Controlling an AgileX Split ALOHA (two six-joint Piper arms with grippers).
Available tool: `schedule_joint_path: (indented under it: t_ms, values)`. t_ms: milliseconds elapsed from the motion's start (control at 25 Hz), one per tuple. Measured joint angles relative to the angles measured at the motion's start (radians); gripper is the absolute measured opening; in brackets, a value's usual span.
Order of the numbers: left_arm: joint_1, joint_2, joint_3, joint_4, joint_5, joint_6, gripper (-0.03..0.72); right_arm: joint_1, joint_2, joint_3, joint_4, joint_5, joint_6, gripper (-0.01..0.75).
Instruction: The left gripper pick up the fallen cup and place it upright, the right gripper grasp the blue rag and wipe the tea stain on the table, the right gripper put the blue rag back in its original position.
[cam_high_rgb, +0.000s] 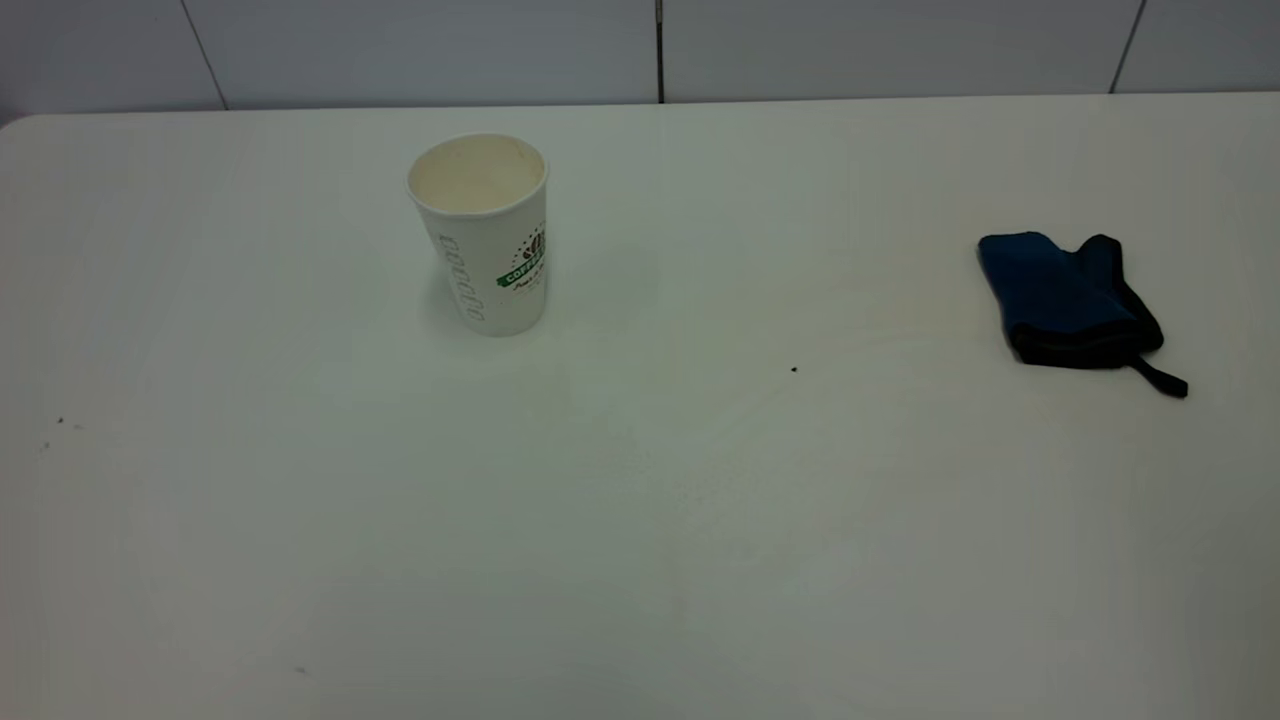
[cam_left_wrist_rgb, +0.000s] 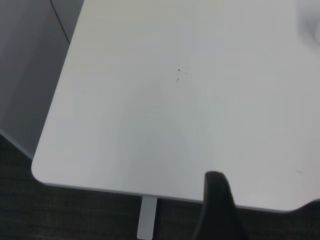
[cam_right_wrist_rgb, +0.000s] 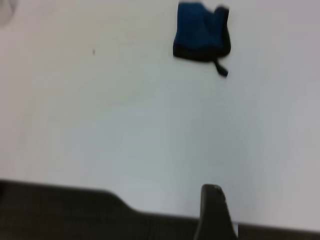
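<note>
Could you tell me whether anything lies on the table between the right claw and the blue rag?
Nothing visible does. In the right wrist view only bare table lies between the right claw and the blue rag; the cup stands upright far off.

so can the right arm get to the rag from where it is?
Probably yes. The blue rag lies flat in the open on the table, with nothing near it; the cup stands far off to the left. In the right wrist view only bare tabletop lies before the rag.
</note>
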Motion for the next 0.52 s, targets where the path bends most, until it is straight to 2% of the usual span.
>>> schedule_joint_path:
  t_ms: [160,520]
  values:
    - [0.0,0.0,0.0,0.0,0.0,0.0,0.543,0.0,-0.097,0.0,0.0,0.007,0.002,0.565]
    - [0.0,0.0,0.0,0.0,0.0,0.0,0.543,0.0,-0.097,0.0,0.0,0.01,0.003,0.565]
